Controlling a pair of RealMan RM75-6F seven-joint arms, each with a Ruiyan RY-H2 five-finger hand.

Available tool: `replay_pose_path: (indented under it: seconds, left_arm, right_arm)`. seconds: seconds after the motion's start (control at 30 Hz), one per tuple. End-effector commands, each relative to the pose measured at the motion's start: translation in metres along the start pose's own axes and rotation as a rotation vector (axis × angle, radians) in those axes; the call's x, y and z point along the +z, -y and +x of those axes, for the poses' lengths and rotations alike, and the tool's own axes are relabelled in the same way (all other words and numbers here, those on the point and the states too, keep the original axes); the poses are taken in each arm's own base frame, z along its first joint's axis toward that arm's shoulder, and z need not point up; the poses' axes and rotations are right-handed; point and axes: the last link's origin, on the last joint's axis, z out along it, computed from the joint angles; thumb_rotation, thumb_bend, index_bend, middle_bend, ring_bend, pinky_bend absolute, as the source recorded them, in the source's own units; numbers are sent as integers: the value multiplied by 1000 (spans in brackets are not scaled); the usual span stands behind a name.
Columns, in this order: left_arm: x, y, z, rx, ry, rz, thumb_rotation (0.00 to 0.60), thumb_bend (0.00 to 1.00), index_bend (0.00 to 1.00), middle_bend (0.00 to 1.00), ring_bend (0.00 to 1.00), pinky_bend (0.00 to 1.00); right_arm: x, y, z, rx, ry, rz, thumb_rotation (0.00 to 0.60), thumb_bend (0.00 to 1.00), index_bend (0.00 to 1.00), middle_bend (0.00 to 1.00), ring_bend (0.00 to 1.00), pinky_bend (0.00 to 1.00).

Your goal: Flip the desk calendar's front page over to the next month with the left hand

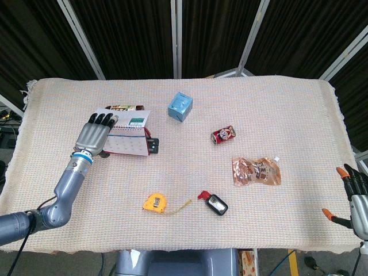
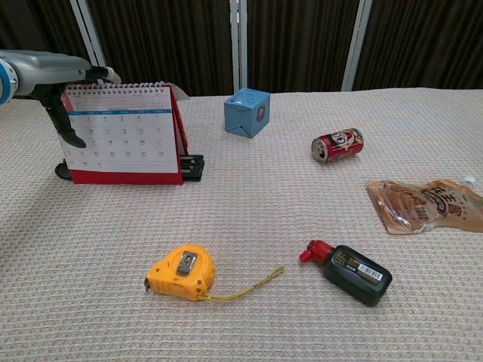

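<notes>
A woven cloth-covered table [image 1: 241,109] fills the frame before dark curtains [image 1: 138,34]. At left, the desk calendar [image 2: 124,136] stands upright; the left hand [image 1: 95,133] rests flat-fingered over its top, gripping nothing. The right hand [image 1: 356,198], lower right, is spread and empty.

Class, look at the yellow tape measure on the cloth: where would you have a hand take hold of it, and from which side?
Grip the tape measure across its case, coming from above. It lies flat with its metal clip up, its narrow edges free on both sides, and the thin wrist cord trails off toward the black bottle, so avoid that end.
</notes>
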Motion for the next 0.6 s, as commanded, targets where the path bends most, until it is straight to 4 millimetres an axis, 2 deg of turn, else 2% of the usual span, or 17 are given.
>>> replay_pose_path:
  seconds: [0.03,0.2,0.3,0.37,0.5,0.6]
  left_arm:
    - [-7,5,4,-25,-31,-9,600,65,0,0,0,39]
    - [-20,15,12,-73,-85,-7,600,69,0,0,0,5]
    - [-38,21,14,-116,-158,-16,600,74,0,0,0,0]
    - [-58,27,11,-128,-220,-20,600,82,0,0,0,0]
    - [-109,43,-17,-139,-266,3,600,84,0,0,0,0]
    - [-140,55,-38,-97,-295,31,600,83,0,0,0,0]
  right_arm:
    - [-1,2,0,-1,0,6,600,53,0,0,0,0]
    - [-2,6,0,-4,-5,22,600,53,0,0,0,0]
    - [-3,7,0,-7,-5,25,600,54,0,0,0,0]
    - [-3,7,0,-10,-5,26,600,53,0,0,0,0]
    - [-2,6,-2,-14,0,20,600,54,0,0,0,0]
    - [-1,6,-5,-19,1,16,600,54,0,0,0,0]
